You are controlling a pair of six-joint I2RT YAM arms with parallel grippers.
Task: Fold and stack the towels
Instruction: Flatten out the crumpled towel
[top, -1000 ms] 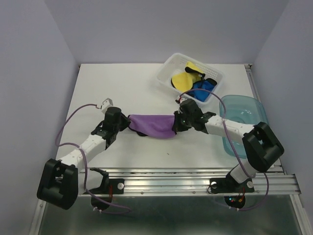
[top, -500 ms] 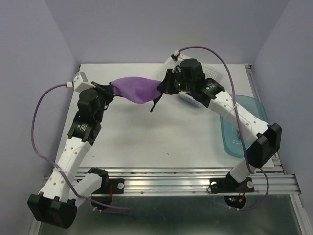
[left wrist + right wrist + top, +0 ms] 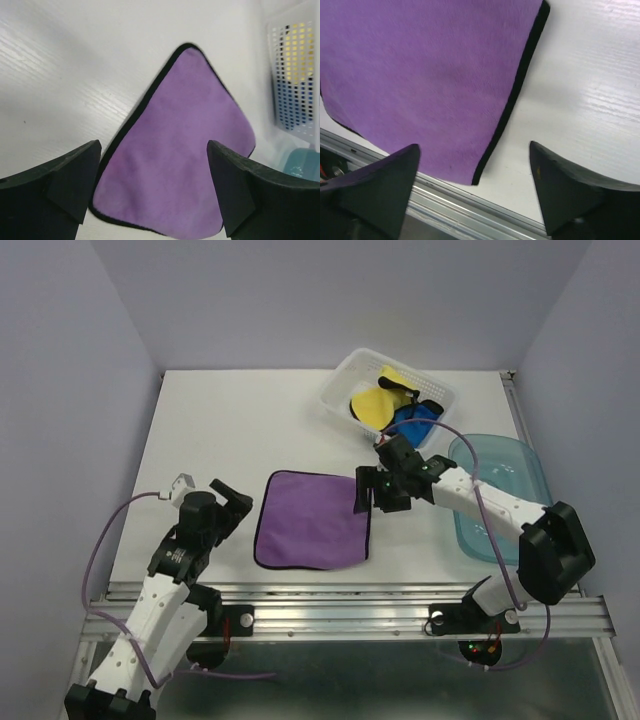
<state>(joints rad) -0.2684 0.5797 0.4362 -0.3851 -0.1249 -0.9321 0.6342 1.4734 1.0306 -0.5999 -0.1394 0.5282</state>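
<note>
A purple towel (image 3: 312,519) with dark edging lies spread flat on the white table between my two arms. My left gripper (image 3: 236,498) stands open just off its left edge, holding nothing. My right gripper (image 3: 362,492) is open at the towel's right edge, also holding nothing. In the left wrist view the purple towel (image 3: 180,150) lies below the open left gripper (image 3: 154,145). In the right wrist view the towel's dark right edge (image 3: 512,100) runs between the fingers of the open right gripper (image 3: 474,147). Yellow (image 3: 375,405), blue (image 3: 415,420) and black (image 3: 428,405) towels lie in the basket.
The white perforated basket (image 3: 335,390) stands at the back right. A translucent blue-green tray (image 3: 520,455) sits at the right edge, behind the right arm. The aluminium rail (image 3: 350,595) runs along the table's near edge, close to the towel's front edge.
Both grippers had the purple towel stretched between them, lifted toward the back of the table. Now it lies flat near the front, and both grippers have opened and let go.
</note>
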